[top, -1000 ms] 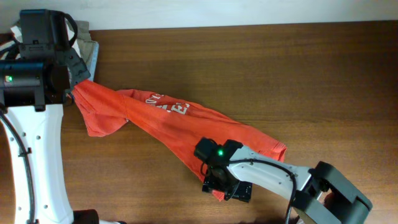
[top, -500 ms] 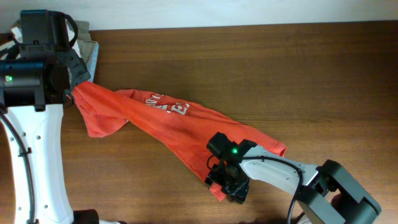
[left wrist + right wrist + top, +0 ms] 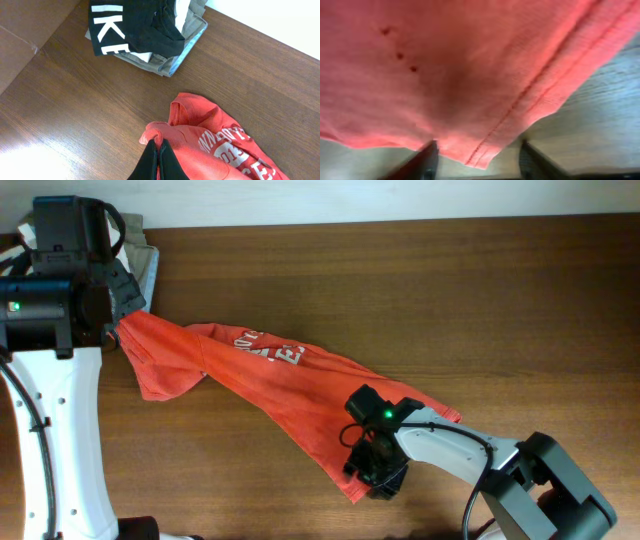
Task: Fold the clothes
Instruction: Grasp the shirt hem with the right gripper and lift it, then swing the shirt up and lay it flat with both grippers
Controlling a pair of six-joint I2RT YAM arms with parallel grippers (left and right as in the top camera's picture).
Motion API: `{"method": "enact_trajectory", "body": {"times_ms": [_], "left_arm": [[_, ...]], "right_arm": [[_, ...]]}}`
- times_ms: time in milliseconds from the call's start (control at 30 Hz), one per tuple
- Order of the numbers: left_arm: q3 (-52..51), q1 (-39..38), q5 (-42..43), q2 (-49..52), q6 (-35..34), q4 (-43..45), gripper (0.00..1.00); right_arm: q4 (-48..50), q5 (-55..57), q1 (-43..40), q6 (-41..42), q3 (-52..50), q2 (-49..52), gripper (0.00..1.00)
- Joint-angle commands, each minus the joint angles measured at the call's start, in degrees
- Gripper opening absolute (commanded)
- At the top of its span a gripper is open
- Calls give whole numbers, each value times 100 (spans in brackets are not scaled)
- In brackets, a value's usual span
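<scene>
Pinching a bunched corner of the T-shirt (image 3: 290, 385) tight, the left gripper (image 3: 158, 150) anchors that end, probably so the cloth can be drawn flat. The right gripper (image 3: 476, 151) straddles the opposite hem, jaws spread (nothing clamped yet). The shirt lies only partly on the table (image 3: 450, 300), its long axis running diagonally from far-left to near-right.

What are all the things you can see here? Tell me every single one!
T-shirt: one, red-orange with white letters, stretched slantwise across the table.
black garment: one, black with big white letters, on top of the pile at the table's far left corner.
folded garments: small pile, beige and grey, under the black one.
table: one, brown wood.
left pincer: one, black, shut on the T-shirt's bunched end.
right pincer: one, black, open, fingers either side of the T-shirt's hem.
</scene>
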Motion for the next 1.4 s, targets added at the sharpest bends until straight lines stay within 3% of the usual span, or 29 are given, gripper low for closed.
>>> {"method": "enact_trajectory", "body": {"times_ms": [0,33,100,167,367,400,467,567,700,767,833,967,1067,1133,1267,1367], "left_arm": [[31,22,-35,52,-52,4,0],[28,22,-35,52,-52,4,0],[28,24,-35,52,-52,7,0],[31,22,-35,52,-52,2,0],[31,24,81,52,-48,-238,0],[28,24,85,52,-50,-225,1],[28,24,85,52,-48,-238,1],[31,24,85,52,-48,-258,1],[31,22,98,52,-48,-258,0],[33,22,431,26,-46,-249,0],[33,7,669,-319,-24,-210,0],[39,7,822,-1779,13,-214,0],[496,9,1163,-2861,20,-282,0],[1755,9,1161,-3141,20,-614,0],[3609,13,1307,-3018,15,-599,0],[3469,13,1307,-2667,15,-26,0]], "right_arm": [[-44,562,2,-63,-216,168,36],[-81,560,2,-63,-216,168,37],[-90,501,107,-28,-216,168,52],[103,610,345,24,-214,168,61],[-304,894,420,321,-214,225,67],[-339,903,463,326,-214,258,65],[-229,887,566,365,-197,286,50],[-186,885,566,363,-184,286,4],[-741,1235,555,363,256,221,4],[-2129,2621,553,365,1158,-107,4],[-3880,4072,542,358,2949,-713,4],[-5268,5007,162,-841,6245,-1279,4],[-5462,5219,28,-2114,8625,-1381,4],[-5462,5337,26,-2546,9912,-1491,4],[-5460,6188,26,-2605,10902,-1762,4],[-5309,7071,28,-2603,11195,-1812,4]]}}
